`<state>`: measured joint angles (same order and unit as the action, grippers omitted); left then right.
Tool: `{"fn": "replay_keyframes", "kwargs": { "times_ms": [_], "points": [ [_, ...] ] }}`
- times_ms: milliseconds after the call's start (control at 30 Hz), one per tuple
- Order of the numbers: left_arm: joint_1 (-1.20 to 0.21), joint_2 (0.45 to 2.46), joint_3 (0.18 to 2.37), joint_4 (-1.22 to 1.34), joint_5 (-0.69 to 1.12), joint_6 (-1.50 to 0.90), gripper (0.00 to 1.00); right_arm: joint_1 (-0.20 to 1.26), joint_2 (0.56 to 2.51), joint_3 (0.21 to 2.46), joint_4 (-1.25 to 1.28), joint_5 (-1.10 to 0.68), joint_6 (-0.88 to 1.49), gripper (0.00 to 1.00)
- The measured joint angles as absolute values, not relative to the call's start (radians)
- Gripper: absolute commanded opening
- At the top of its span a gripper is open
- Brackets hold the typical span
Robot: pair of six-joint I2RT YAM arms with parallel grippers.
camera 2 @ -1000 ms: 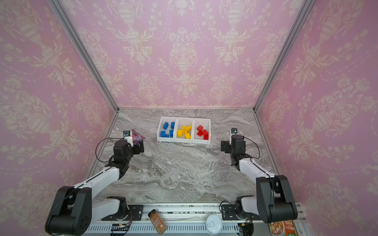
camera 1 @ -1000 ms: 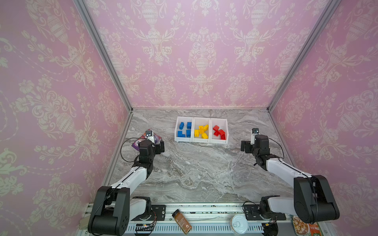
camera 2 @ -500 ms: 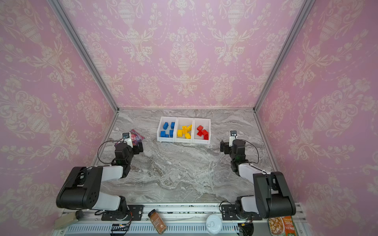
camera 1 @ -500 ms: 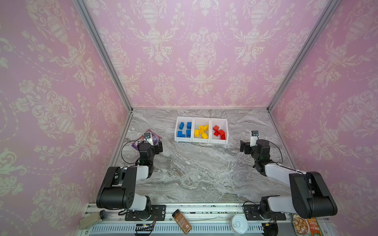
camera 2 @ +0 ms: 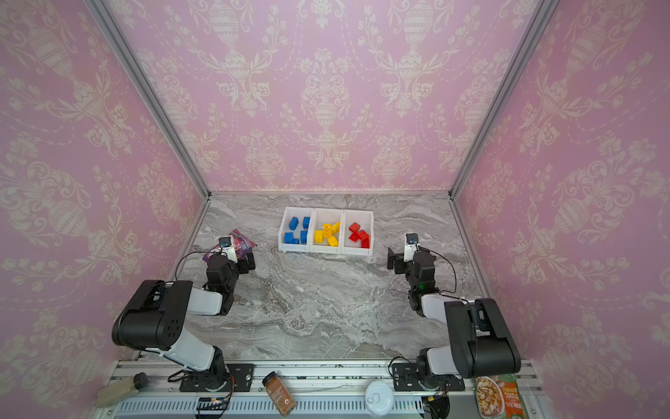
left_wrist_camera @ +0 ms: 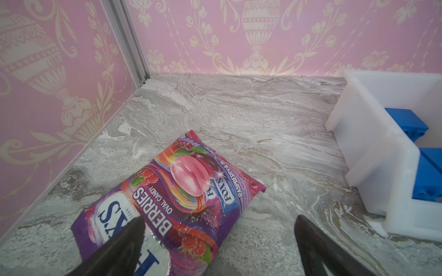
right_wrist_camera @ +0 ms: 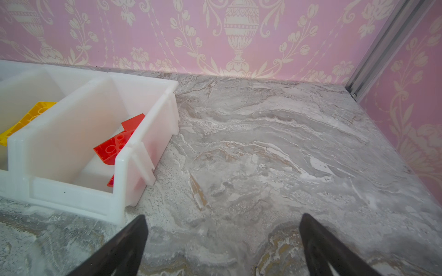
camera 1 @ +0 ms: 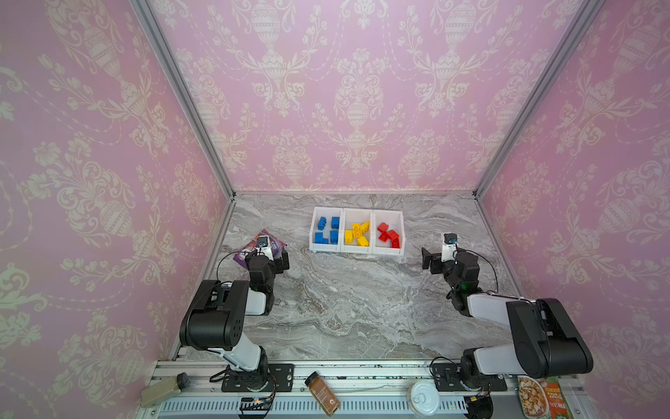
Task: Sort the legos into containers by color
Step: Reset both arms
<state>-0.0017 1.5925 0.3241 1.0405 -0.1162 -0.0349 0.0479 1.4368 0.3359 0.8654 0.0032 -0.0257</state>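
Pink wallpaper (camera 1: 362, 90) with cream urns and garlands covers three walls around a grey marble table (camera 1: 362, 312). Just below mid-frame in both top views, near the back wall, sit the bins (camera 1: 377, 250): three white, open-topped plastic boxes joined side by side in a row.

All the legos in view lie inside them, sorted by colour. The blue legos (camera 1: 321, 237), about four blocky studded bricks, fill the bin at frame left. The yellow legos (camera 1: 357, 230), also about four, lie jumbled at angles in the middle bin. The red legos (camera 1: 393, 237) are heaped toward the front of the bin at frame right. In the right wrist view one red lego (right_wrist_camera: 112, 149) shows round studs and a curved edge, tilted against another.

The left gripper (left_wrist_camera: 218, 222) hangs low at frame left of the bins, its jaws spread wide and holding nothing. One finger (left_wrist_camera: 124, 239) sits over a purple candy bag (left_wrist_camera: 186, 181) lying flat on the marble; whether it touches the bag cannot be told. The right gripper (right_wrist_camera: 222, 217) is at frame right of the bins over bare marble, its jaws likewise wide apart and empty.

Along the bottom rail lie a spice jar (camera 1: 322, 393) and a white-lidded can (camera 1: 422, 397).
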Motion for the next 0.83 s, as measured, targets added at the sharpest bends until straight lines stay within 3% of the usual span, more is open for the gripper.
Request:
{"fn": "replay_keyframes", "kwargs": {
  "times_ms": [400,833],
  "points": [
    [-0.002,1.632,0.323,1.084,-0.123,-0.035,0.99,0.048,1.546,0.295,1.045,-0.004,-0.023,1.00],
    [-0.002,1.632,0.323,1.085,-0.123,-0.035,0.99,0.086,1.547,0.295,1.073,0.139,-0.022,1.00]
  ]
}}
